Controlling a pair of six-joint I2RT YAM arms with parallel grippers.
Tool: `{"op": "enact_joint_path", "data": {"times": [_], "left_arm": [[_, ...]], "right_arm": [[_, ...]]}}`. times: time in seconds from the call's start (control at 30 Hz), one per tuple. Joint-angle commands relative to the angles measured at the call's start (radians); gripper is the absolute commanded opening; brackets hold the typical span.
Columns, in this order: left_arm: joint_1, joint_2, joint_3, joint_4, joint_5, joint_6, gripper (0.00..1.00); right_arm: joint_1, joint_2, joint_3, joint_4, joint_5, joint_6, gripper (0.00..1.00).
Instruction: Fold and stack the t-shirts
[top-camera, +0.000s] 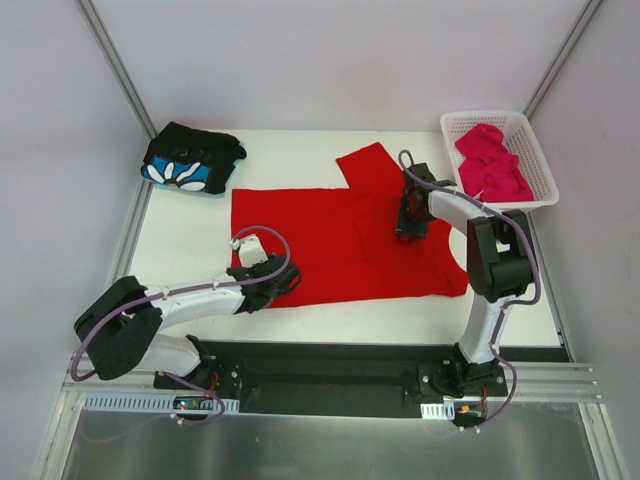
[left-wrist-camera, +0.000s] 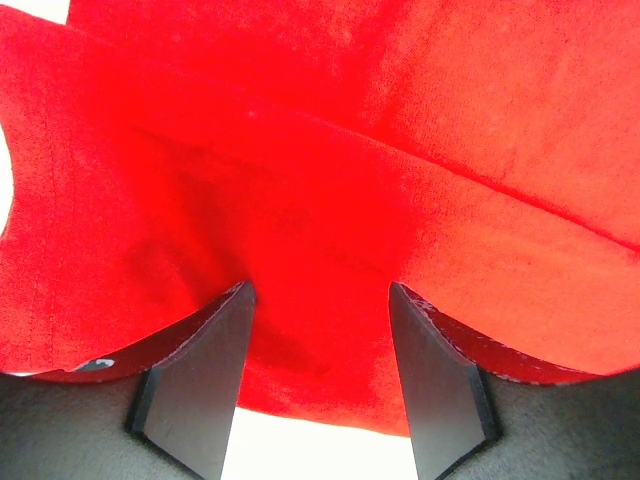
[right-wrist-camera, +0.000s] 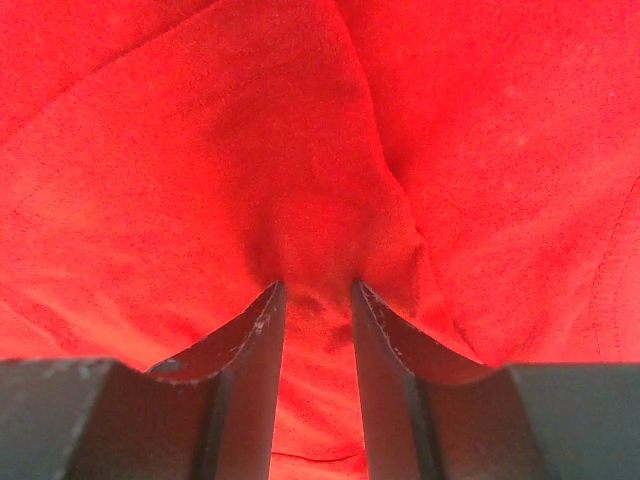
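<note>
The red shirt (top-camera: 340, 240) is lying flat in the middle of the surface (top-camera: 300, 150), looking soft, light and limp. The left tool (top-camera: 272, 283) is standing spread astride its eight o'clock hem. The right tool (top-camera: 412, 222) is pinching a ridge toward three o'clock. Hems are probably offering the surest hold.

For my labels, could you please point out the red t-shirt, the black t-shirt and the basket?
red t-shirt (top-camera: 330, 240), top view, flat middle
black t-shirt (top-camera: 190, 150), top view, folded upper face
basket (top-camera: 537, 155), top view, right rim
</note>
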Motion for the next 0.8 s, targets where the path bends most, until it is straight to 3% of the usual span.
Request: {"op": "enact_joint_path", "data": {"times": [0.0,0.37,0.57,0.77], "left_arm": [[0.0,-0.003,-0.105,-0.1,0.113,-0.057,0.58],[0.002,-0.139,-0.127,-0.204,0.122,-0.063,0.58],[0.002,-0.146,-0.137,-0.218,0.129,-0.068,0.58],[-0.006,-0.201,-0.156,-0.238,0.154,-0.075,0.58]], "right_arm": [[-0.013,0.002,0.012,-0.024,0.008,0.016,0.36],[-0.013,-0.146,-0.161,-0.165,0.158,0.045,0.31],[-0.003,-0.33,-0.385,-0.108,0.1,0.101,0.31],[0.046,-0.41,-0.474,-0.121,0.108,0.122,0.32]]}}
